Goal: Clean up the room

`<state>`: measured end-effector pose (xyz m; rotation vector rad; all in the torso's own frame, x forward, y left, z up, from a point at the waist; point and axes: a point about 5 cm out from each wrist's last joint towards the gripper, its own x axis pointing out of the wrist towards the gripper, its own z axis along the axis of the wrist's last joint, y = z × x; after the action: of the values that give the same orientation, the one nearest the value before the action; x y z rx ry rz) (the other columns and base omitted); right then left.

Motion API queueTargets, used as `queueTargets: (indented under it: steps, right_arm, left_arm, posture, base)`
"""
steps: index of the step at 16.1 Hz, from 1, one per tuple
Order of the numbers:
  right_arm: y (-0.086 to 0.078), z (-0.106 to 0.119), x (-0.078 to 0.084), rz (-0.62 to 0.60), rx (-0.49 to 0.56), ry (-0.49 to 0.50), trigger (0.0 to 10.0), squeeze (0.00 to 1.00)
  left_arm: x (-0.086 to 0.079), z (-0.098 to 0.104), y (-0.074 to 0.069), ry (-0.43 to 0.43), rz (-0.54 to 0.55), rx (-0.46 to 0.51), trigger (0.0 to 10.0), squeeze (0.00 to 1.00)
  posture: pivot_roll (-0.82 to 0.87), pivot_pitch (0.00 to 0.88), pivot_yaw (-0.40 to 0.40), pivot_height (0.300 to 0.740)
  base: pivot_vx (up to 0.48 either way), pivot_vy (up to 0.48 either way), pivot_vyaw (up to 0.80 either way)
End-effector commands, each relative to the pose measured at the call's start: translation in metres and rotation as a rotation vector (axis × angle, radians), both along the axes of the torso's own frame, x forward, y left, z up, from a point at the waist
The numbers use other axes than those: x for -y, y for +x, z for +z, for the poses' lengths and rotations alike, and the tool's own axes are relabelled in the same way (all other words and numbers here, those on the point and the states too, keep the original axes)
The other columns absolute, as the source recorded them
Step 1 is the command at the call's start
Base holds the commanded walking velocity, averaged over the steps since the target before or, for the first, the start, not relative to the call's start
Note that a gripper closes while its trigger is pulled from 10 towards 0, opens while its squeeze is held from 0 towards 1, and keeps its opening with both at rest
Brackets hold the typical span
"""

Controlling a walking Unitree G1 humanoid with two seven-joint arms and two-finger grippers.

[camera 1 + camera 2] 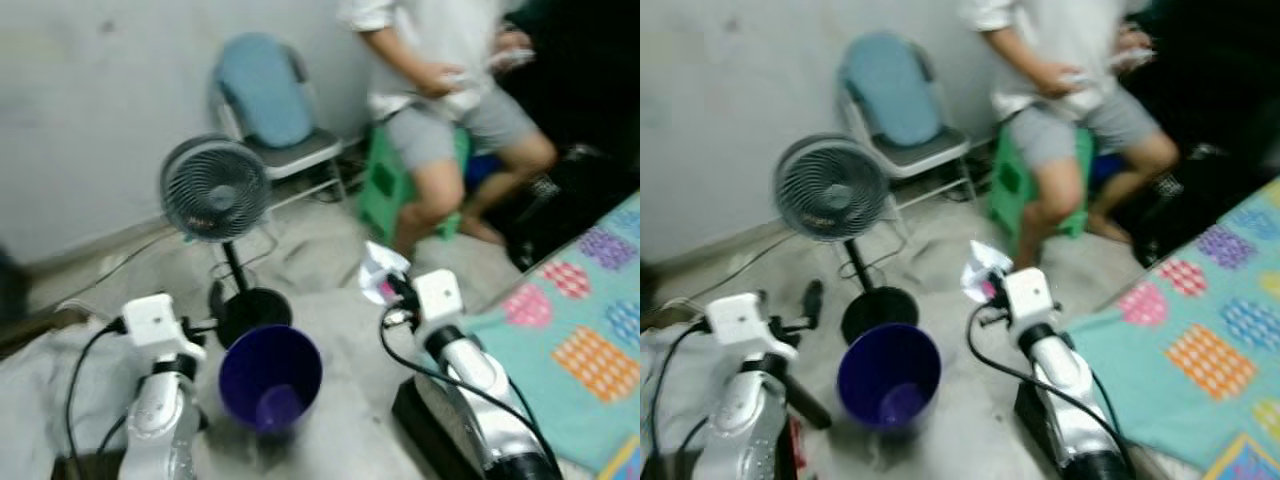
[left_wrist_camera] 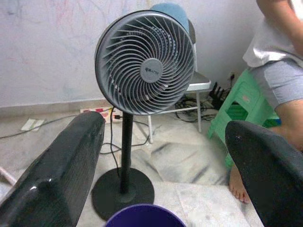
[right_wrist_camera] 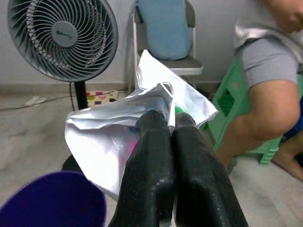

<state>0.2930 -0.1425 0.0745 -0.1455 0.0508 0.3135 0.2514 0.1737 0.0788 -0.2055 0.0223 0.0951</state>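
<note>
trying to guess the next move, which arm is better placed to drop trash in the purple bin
Right. The right gripper is already shut on the crumpled wrapper, beside the purple bin. The left gripper is open and empty.

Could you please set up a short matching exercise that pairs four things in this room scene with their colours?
Things:
1. bin
2. stool
3. fan
4. wrapper, pinched in the right gripper

Colours:
A. green
B. white
C. purple
D. grey

Pairs: 1-C, 2-A, 3-D, 4-B
</note>
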Motion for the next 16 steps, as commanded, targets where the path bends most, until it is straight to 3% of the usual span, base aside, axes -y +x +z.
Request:
queueTargets:
  steps: [1,12,16]
  right_arm:
    - [0.003,0.0085,-0.0073,0.012,0.035,0.013,10.0,0.0]
    - [0.0004,0.0075,-0.0057,-0.006,0.034,0.01,10.0,0.0]
    - [0.0002,0.0077,-0.0036,-0.017,0.031,0.008,10.0,0.0]
  left_arm:
    - [-0.0041,0.0006,0.0028,0.011,-0.004,-0.008,10.0,0.0]
    - [0.0023,0.0012,0.0037,-0.027,-0.065,0.003,10.0,0.0]
    - [0.005,0.0026,0.0041,-0.055,-0.095,0.017,10.0,0.0]
  posture:
    - [-0.16,0.0,0.046,0.74]
    - [-0.16,0.0,0.051,0.74]
    - [-0.18,0.0,0.055,0.74]
  base:
    - [0.0,0.0,0.71]
    - [0.0,0.0,0.63]
    - [0.0,0.0,0.0]
